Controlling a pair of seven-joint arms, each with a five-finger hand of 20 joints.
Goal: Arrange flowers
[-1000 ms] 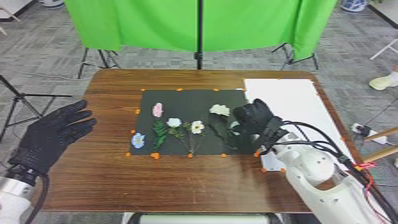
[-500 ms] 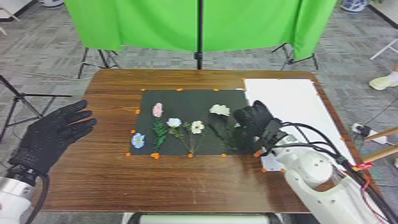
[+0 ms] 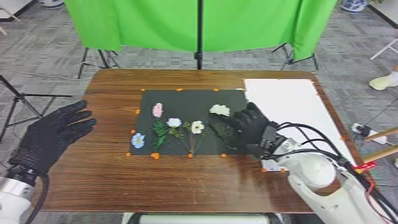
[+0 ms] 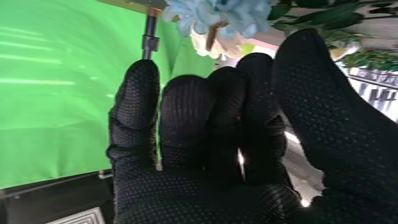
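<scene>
Over black mat (image 3: 187,97), right hand (image 3: 249,127) shifted leftward, nearer topmost white flower (image 3: 219,110), fingers curled; left hand (image 3: 51,132) unmoved, fingers open.

Can make out no text, label, brand, number or sign, head view or right wrist view.
</scene>
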